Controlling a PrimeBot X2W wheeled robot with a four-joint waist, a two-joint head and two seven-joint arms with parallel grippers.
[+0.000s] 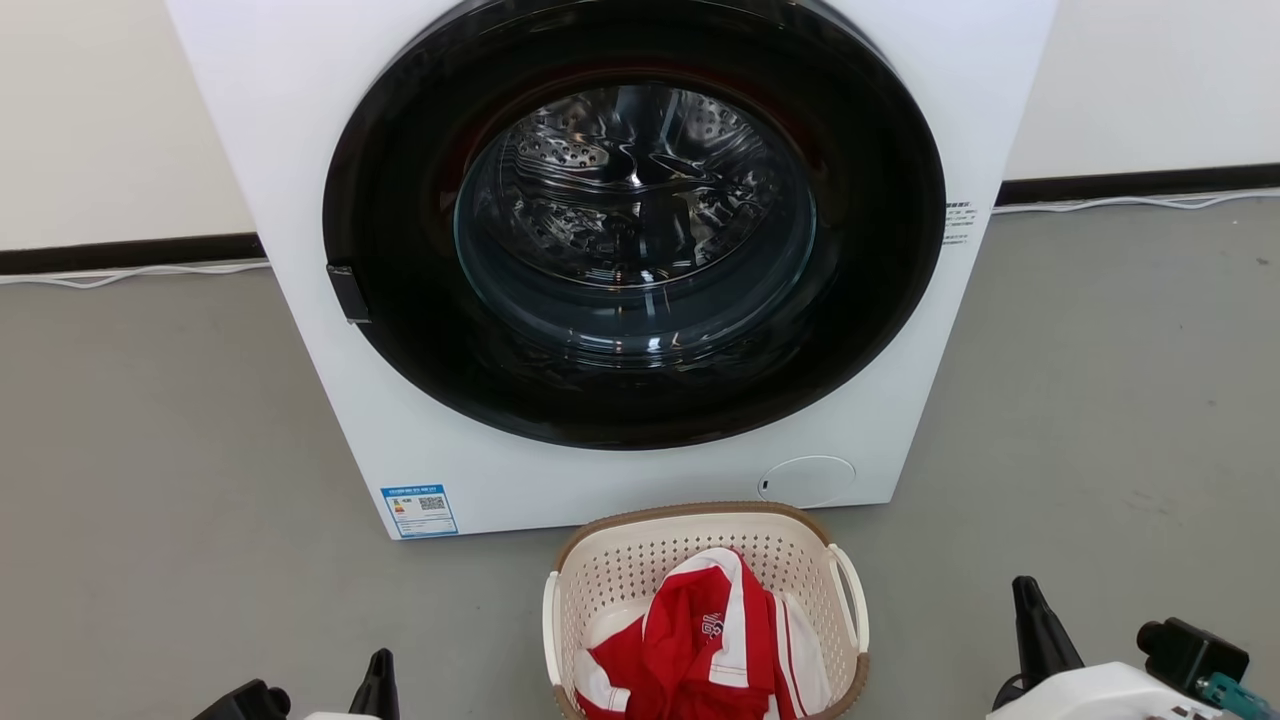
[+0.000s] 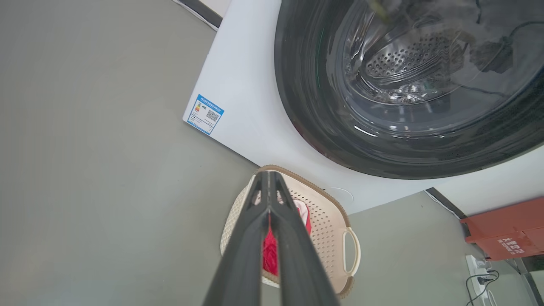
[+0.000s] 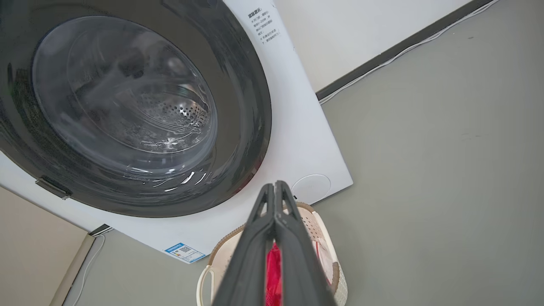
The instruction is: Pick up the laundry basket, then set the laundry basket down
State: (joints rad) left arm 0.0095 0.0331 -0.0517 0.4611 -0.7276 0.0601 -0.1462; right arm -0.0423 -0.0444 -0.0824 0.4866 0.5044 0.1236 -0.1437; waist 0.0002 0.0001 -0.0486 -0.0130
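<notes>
On the floor [image 1: 150, 450], just in front of the washer [image 1: 300, 150], the laundry basket [image 1: 625, 565] stands upright w/ rim level. Its near end is cut off by the frame edge in head view. Whether the far rim touches the washer front: cannot tell. Contents: one red-and-white garment [image 1: 700, 640], heaped loose. Both loop handles [image 1: 851, 600] are free, nothing hooked in them. L tool [image 2: 268, 180]: fingers pressed together to the tips, nothing between them; pos. low at robot's left, apart from basket. R tool [image 3: 276, 189]: same cond., narrowed right down, empty; pos. low at robot's right, apart from basket. The washer door [image 1: 640, 250] appears closed, drum visible thru the glass. Assessment re step: not settled. A basket on the floor w/ both tools clear and empty fits a stage ahead of the lift and equally a stage after the set-down. It lies as the task's end wd leave it, but what put it there can't be read here. Assessment re next move: none prescribed, as the two readings call for opposite actions. Noted for either case: the arms flank the basket, so any motion needs clearance from rim and handles. The washer front close behind limits forward travel. Tools as narrow as these cd not take a handle w/o widening.
</notes>
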